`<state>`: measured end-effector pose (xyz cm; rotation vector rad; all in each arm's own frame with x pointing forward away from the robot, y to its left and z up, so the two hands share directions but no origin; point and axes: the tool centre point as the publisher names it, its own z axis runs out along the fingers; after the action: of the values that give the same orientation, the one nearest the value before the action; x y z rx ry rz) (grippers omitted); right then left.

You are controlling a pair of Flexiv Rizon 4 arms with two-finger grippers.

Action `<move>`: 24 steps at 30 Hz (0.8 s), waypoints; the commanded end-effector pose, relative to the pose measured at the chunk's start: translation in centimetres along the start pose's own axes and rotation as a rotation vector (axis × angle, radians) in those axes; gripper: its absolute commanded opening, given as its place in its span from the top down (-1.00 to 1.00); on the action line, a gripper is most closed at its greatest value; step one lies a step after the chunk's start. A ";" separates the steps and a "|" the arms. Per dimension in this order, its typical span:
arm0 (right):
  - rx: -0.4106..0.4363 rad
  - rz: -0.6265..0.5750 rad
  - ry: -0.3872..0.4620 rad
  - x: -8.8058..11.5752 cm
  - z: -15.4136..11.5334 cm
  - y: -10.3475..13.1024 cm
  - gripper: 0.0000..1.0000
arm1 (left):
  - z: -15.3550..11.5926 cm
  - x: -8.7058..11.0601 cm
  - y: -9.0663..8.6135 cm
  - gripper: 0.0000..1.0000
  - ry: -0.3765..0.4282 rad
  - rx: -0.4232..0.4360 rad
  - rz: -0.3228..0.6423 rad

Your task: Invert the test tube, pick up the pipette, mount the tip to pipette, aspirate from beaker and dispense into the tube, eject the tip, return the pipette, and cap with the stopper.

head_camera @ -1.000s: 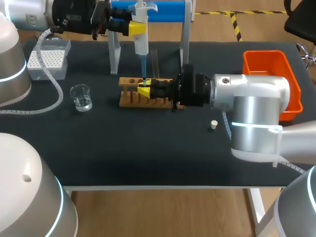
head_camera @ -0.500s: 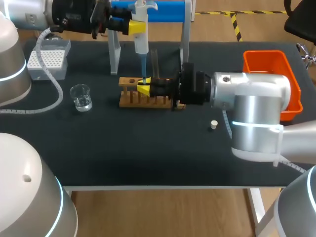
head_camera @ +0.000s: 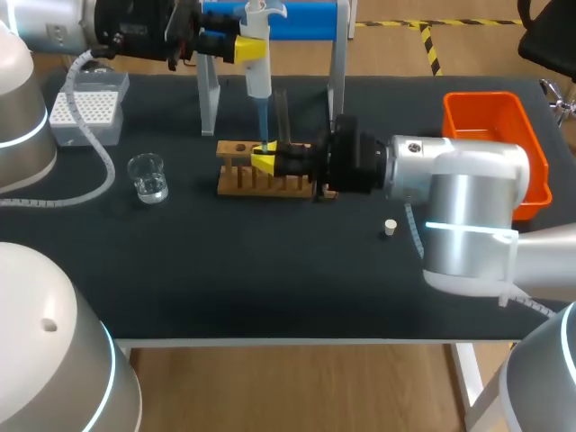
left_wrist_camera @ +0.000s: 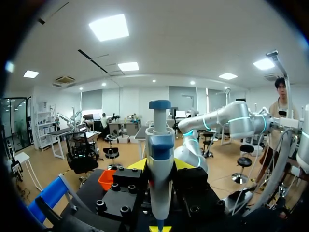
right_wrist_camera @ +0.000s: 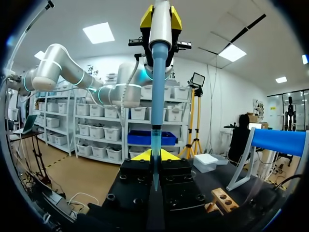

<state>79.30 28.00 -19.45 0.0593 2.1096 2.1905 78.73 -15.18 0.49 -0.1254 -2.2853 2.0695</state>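
Right wrist view: right fingers [right_wrist_camera: 140, 156] clamp pipette tip [right_wrist_camera: 155, 169]; left fingers [right_wrist_camera: 147, 19] grip pipette [right_wrist_camera: 159, 48] above it.

The yellow-tipped left hand [head_camera: 243, 48] is hovering high, clamped on the pipette; the right hand [head_camera: 264, 160] (its silver arm [head_camera: 468, 180] lying level) is gripping low, mid-scene.

Head view overhead from behind, both wrist views close, sharing the pipette [head_camera: 257, 72]
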 end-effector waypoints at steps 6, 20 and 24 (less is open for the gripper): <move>0.011 0.000 -0.013 0.2 0.0 0.6 1.00 | 0.0 -0.1 0.2 1.00 0.002 0.000 0.000; 0.028 0.002 -0.027 0.4 0.1 2.9 1.00 | 0.0 -0.1 0.2 1.00 0.002 0.000 0.000; 0.025 0.002 -0.027 0.6 0.1 3.3 1.00 | 0.0 -0.1 0.2 1.00 0.002 0.000 0.000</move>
<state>78.90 28.23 -17.71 0.0866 2.1243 2.1556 78.72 -15.18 1.41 -0.1253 -2.2827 2.0724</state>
